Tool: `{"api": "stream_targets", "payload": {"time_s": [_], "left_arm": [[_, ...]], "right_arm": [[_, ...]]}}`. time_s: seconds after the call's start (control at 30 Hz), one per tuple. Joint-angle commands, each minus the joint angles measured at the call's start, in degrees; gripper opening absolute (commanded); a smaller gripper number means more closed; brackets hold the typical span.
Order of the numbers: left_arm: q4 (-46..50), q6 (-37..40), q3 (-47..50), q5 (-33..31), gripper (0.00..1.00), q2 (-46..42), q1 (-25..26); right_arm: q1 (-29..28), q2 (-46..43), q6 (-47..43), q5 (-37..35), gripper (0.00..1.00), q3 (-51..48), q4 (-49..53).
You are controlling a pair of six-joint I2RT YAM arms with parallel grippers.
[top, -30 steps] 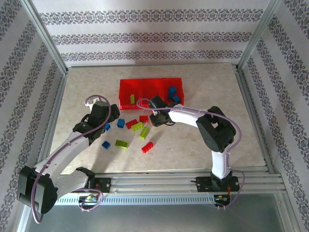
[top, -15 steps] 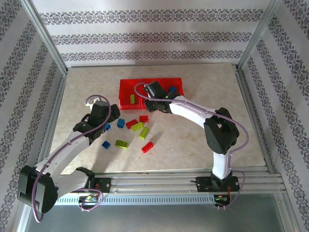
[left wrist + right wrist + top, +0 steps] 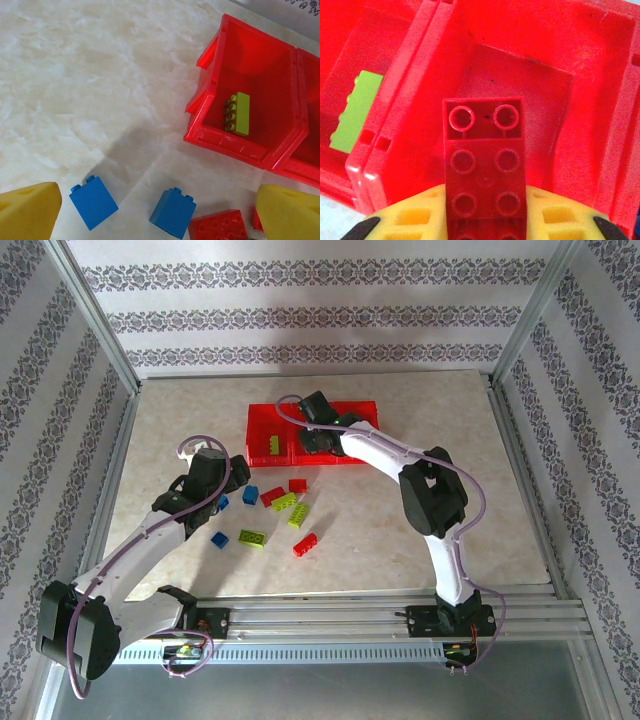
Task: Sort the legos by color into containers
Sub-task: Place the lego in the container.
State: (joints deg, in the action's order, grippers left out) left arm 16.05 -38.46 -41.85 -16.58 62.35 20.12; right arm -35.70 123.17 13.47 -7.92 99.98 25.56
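Over the middle bin of the containers (image 3: 258, 425), the right gripper (image 3: 484, 220) is clamped on a red brick (image 3: 484, 150), with its yellow fingers (image 3: 415, 220) pressed against both sides. The brick's top faces the wrist camera, round studs showing in pairs, and it hangs above the bin's bare floor. In the top view the right arm stretches across the table (image 3: 480, 490) to the row of 3 joined red bins, its wrist above the centre one.

The left bin holds 1 lime-green brick (image 3: 237, 114), lying on its side on the floor of that bin.

The left gripper (image 3: 160, 215) is spread wide and grasps nothing. It hovers above the table just in front of the left bin's near corner. Below it, between the 2 yellow fingertips (image 3: 27, 212), a left blue brick (image 3: 93, 201) and a right blue brick (image 3: 172, 211) sit apart on the marble surface. A second red brick (image 3: 218, 227) lies just beside the right blue one, cut off by the frame's bottom edge.

Seen from above, the loose legos (image 3: 298, 515) are scattered on the table in front of the tray: 3 blue, 3 red and 3 lime green, none of them touching the bins.
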Motion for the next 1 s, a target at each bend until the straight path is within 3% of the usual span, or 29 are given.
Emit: {"api": "stream_targets", "payload": {"time_s": [0.0,0.23,0.47,0.97], "left_arm": [[-0.39,-0.64,0.16,-0.57,1.0,-1.51,-0.91],[-0.23,-0.72,0.82,-1.1,1.0,-2.21,-1.19],[0.2,-0.48,0.67,-1.1,1.0,-2.1,-1.44],[0.73,-0.2,0.62,-1.1,1.0,-2.67,-1.73]], "right_arm": [[0.24,1.88,-0.6,-1.04,0.25,2.49,1.51],[0.42,3.07,-0.55,-0.96,0.3,2.76,1.78],[0.34,2.74,-0.88,-0.69,0.41,2.36,1.93],[-2.12,-5.28,-0.09,-1.03,0.54,-2.48,1.38]]}}
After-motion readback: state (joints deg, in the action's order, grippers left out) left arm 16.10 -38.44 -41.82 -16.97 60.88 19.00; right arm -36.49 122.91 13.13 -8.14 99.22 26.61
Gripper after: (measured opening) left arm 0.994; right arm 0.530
